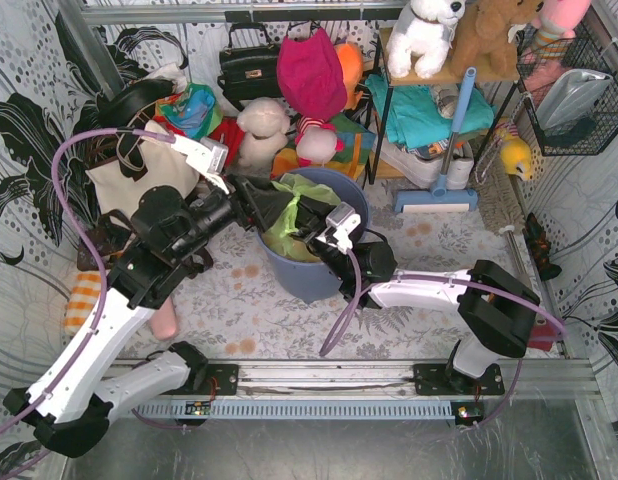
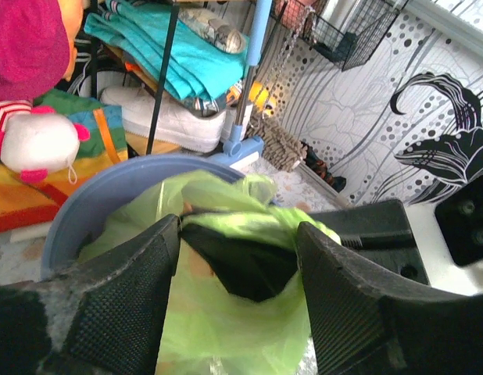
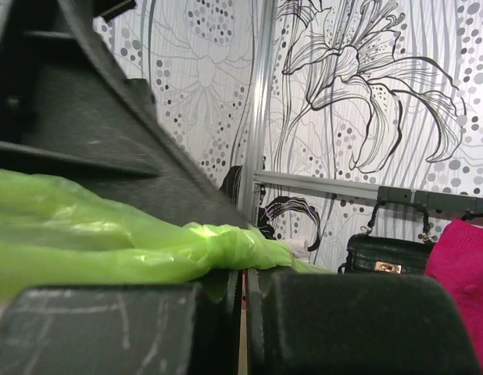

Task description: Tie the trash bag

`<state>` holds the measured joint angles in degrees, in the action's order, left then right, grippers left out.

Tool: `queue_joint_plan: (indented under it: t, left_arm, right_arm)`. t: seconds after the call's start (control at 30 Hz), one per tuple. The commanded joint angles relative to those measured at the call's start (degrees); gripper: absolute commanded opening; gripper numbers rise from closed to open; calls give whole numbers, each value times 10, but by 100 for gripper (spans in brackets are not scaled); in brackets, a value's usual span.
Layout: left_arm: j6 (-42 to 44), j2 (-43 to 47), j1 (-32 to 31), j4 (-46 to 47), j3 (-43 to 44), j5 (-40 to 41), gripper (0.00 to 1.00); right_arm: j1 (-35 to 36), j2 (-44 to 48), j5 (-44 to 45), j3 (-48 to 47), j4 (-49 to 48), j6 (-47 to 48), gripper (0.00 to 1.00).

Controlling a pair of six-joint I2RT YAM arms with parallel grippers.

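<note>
The trash bag sits in the blue bin at mid-table. The left gripper stands wide apart, its fingers straddling the bag's bunched top without clamping it. Just beside it, the right gripper is closed tight, pinching a strand of green film.

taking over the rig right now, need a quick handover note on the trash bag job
Left gripper: open, fingers on either side of the bunched top of the trash bag, not closed on it.
Right gripper: shut on a gathered strand of the bag's plastic.
The bag sits inside the blue-grey bin.
Done: the top is partly gathered.
Left to do: no knot is visible, so the whole tie remains.
</note>
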<state>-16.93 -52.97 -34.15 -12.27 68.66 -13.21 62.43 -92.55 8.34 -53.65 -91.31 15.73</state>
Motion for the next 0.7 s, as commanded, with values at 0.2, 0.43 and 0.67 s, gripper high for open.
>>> queue_joint_plan:
  t: [0.2,0.43,0.67]
  left_arm:
    - [-64,54,-14,-40,39,189,71]
    - [-109,27,-14,-50,71,225,70]
    - [-127,-19,-12,-67,84,203,70]
  right_arm:
    - [-6,0,-18,-15,-59,25,0]
    - [-6,-1,-30,-16,-59,28,0]
    - [-6,0,-37,-18,-59,32,0]
